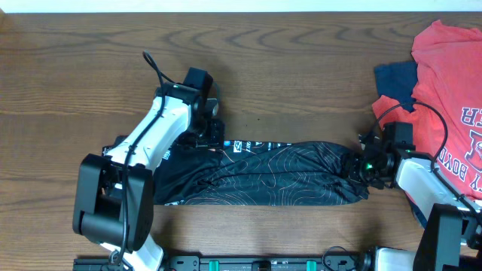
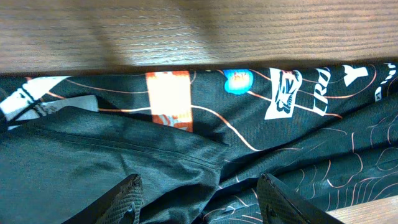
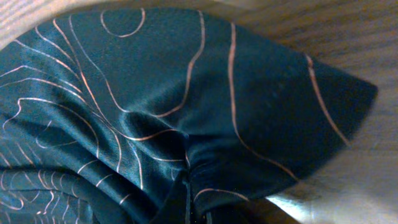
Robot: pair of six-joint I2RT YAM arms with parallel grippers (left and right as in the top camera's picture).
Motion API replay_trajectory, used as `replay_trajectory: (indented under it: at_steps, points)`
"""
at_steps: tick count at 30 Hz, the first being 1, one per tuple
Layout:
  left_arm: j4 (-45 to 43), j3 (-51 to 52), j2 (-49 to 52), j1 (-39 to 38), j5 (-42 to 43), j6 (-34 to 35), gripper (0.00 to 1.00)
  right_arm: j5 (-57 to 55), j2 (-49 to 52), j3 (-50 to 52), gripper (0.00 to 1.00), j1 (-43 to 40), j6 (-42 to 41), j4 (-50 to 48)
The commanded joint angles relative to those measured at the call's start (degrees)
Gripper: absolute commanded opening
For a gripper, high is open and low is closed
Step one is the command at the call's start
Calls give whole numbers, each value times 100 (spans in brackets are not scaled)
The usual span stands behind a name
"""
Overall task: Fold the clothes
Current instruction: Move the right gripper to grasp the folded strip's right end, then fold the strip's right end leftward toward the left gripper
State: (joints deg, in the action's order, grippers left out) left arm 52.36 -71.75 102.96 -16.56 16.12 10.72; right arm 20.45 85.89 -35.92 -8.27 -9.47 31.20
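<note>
Near the table's (image 1: 301, 68) middle, the right gripper (image 1: 363, 167) is clenched on the right end of the black shirt (image 1: 279, 177), which lies as a long band. The left gripper (image 1: 213, 137) hangs open over the shirt's back edge, left of the middle. Likely step: gripping both ends for a crosswise fold. Next, the left gripper needs to pinch cloth too.

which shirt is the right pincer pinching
The thin black shirt with orange contour lines, folded into a long band mid-table; the right pincer is closed on its right end. The red printed T-shirt at the far right is not gripped.
</note>
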Motion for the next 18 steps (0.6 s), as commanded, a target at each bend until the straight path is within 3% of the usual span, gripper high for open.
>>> replay_trajectory:
  at_steps: [1,9,18]
  points:
    - [83,20,-420,254,-79,33,61,-730,144,-372,1,-44,-98,87]
    - [348,20,-1128,935,-76,33,61,-975,144,-1943,1,-48,35,1130]
    - [546,22,-1202,1099,-76,33,68,-754,144,-2350,1,953,-391,1432]
